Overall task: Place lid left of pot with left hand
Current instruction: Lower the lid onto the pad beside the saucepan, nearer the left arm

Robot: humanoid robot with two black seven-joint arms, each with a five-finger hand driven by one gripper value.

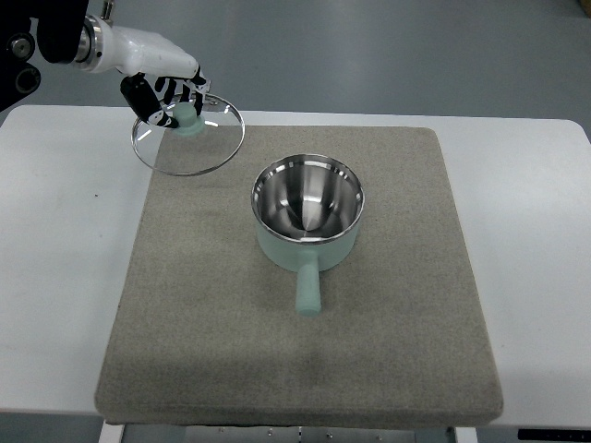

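Note:
A mint-green pot with a shiny steel inside stands open near the middle of the grey mat, its handle pointing toward me. The glass lid with a steel rim and a mint knob hangs tilted above the mat's far left corner, up and left of the pot. My left hand comes in from the upper left and is shut on the lid's knob, its black fingers curled around it. The right hand is out of view.
The mat lies on a white table, with bare table surface showing on its left and right. Grey floor runs beyond the table's far edge.

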